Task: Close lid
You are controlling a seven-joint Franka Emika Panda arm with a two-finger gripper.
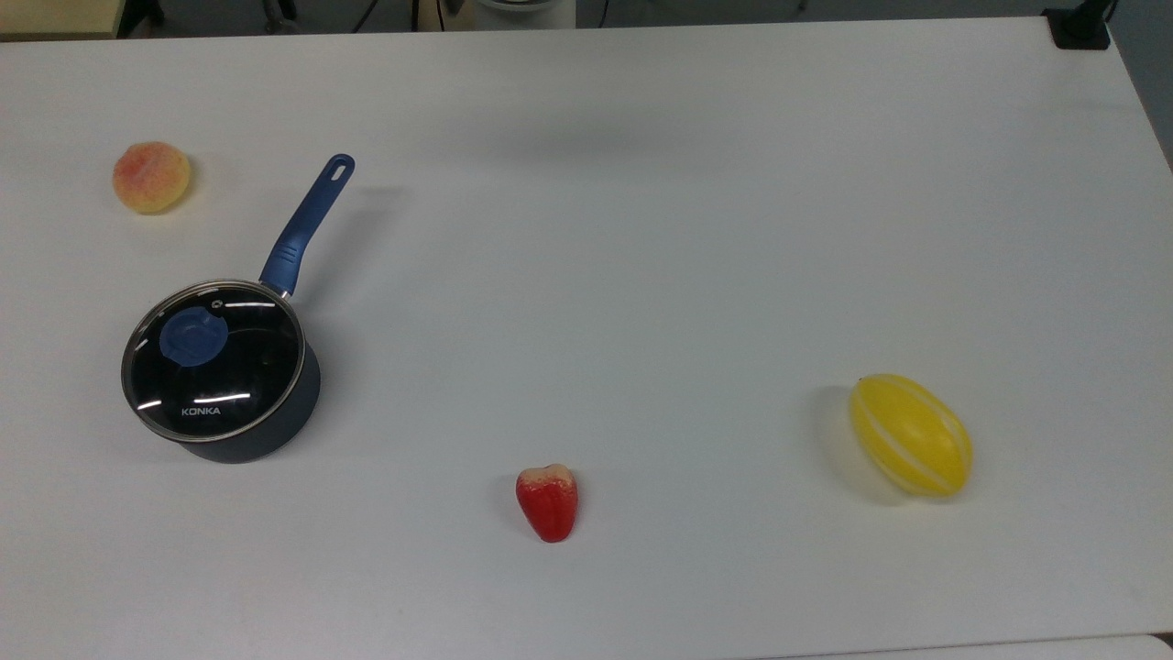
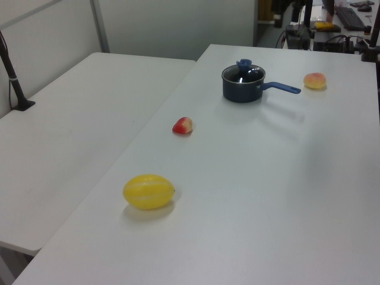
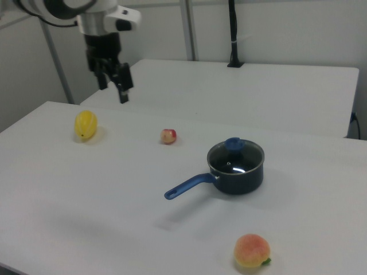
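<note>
Resting on 1 saucepan point(image 1: 240, 431), 1 lid point(image 1: 213, 359); 3 fruits apart; claw point(image 3: 112, 81) raised, parted, empty.

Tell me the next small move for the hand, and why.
Probably none beyond parking the arm. The lid sits level on the saucepan, its metal rim all round the pot's edge and its blue knob free. The hand hangs open and empty, high above the table and well away from the pot, so I'd hold it there and call the job done.
</note>
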